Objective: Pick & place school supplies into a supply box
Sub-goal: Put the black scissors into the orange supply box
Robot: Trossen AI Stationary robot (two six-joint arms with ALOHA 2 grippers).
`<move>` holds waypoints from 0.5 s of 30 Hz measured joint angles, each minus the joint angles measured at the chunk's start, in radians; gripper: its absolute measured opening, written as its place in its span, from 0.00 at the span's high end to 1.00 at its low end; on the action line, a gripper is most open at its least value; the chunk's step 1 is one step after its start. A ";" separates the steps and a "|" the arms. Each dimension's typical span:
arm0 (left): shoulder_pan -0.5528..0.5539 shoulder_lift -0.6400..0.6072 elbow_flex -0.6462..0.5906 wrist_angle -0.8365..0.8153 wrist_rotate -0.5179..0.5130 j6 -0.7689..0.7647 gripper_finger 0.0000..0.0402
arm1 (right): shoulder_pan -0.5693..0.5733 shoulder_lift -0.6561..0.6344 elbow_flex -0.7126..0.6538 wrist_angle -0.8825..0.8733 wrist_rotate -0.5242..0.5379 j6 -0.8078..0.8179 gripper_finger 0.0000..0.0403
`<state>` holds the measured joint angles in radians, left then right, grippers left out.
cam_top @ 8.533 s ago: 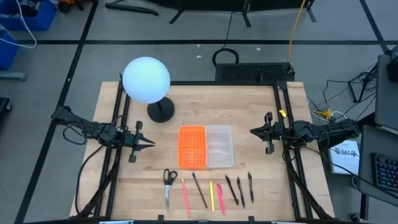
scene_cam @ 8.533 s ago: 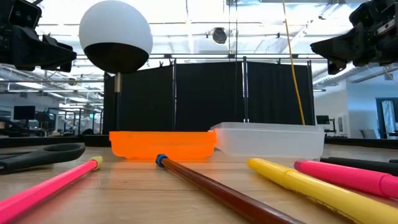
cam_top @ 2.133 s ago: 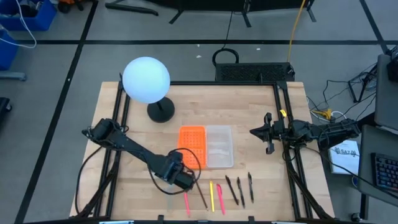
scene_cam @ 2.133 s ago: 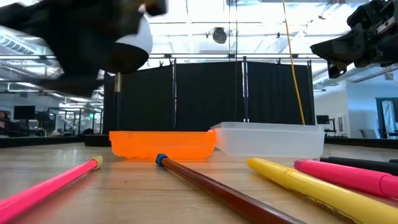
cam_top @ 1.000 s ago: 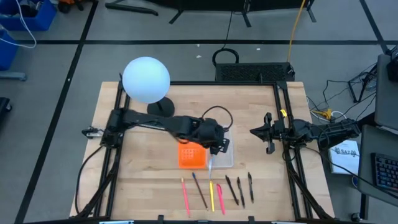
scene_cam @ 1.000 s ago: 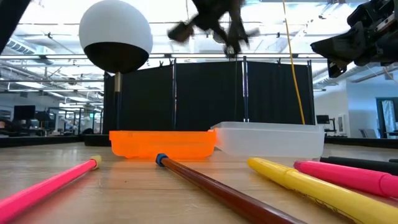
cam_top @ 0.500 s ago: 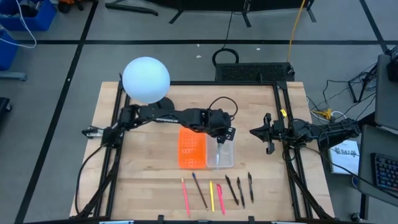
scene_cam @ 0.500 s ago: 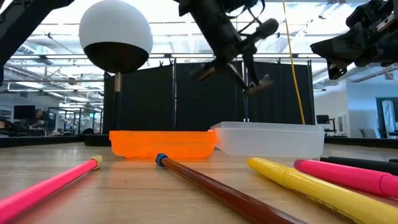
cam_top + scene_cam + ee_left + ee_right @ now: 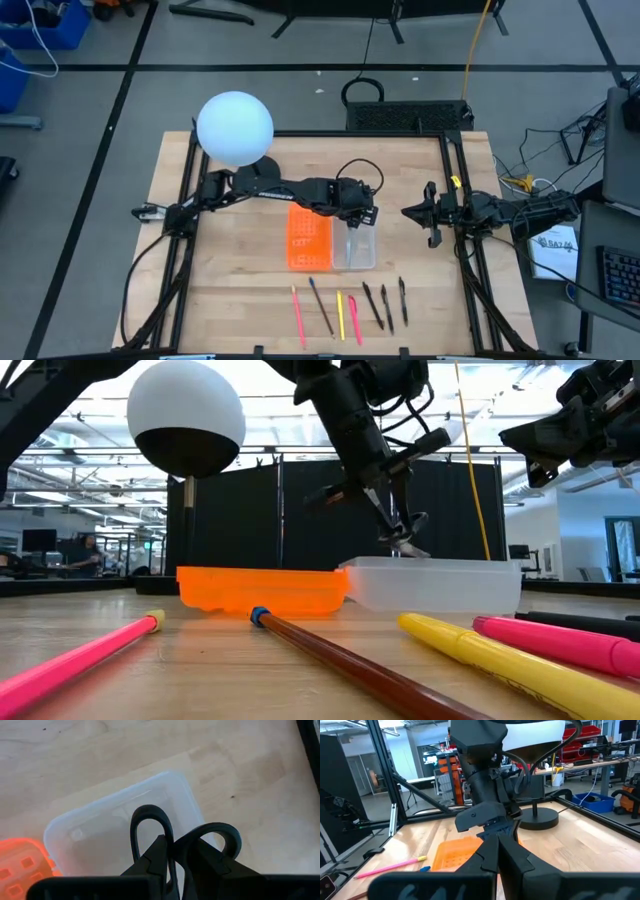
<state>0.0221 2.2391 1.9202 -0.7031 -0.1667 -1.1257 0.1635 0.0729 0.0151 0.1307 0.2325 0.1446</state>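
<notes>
My left gripper [image 9: 355,215] reaches out over the clear supply box [image 9: 366,262] and is shut on the black-handled scissors [image 9: 150,817]. In the low view the scissors' lower end [image 9: 405,543] hangs just above the box's rim [image 9: 440,565]. The orange gridded lid [image 9: 308,240] lies flat, joined to the box's left side. Several pens and pencils, pink [image 9: 298,315], brown [image 9: 321,306], yellow [image 9: 340,314] and dark [image 9: 386,307], lie in a row near the table's near edge. My right gripper [image 9: 408,212] waits, shut, at the table's right side. My left gripper pinches the scissors between its two fingers where the two black handle loops meet [image 9: 172,845], coming from above and slanting down. The loops stick out past the fingertips [image 9: 157,851] over the box. The scissors are lifted clear, and the blades hang below the fingers.
A white globe lamp [image 9: 235,128] on a black base [image 9: 260,180] stands at the table's far left, close beside my left arm. Black frame rails run along the left and right table edges. Bare wood lies between the box and the row of pens.
My left gripper has carried the scissors from beside the pens toward the table's right, over the clear box, and has come down, so that the scissors' lower end now hangs at the box's rim. It has stayed shut on them.
</notes>
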 joint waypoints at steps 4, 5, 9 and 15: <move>0.001 0.003 0.000 -0.008 -0.008 0.009 0.85 | 0.000 0.000 0.000 0.000 0.000 0.000 1.00; 0.001 0.010 0.002 -0.005 -0.009 0.011 0.85 | 0.000 0.000 0.000 0.000 0.000 0.000 1.00; 0.004 0.018 0.000 -0.004 0.005 0.014 0.85 | 0.000 0.000 0.000 0.000 0.001 0.000 1.00; 0.021 0.017 0.000 0.002 0.026 0.024 0.85 | 0.000 0.000 0.000 0.000 0.000 0.000 1.00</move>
<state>0.0428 2.2562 1.9205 -0.7006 -0.1405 -1.1021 0.1635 0.0731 0.0151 0.1303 0.2329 0.1448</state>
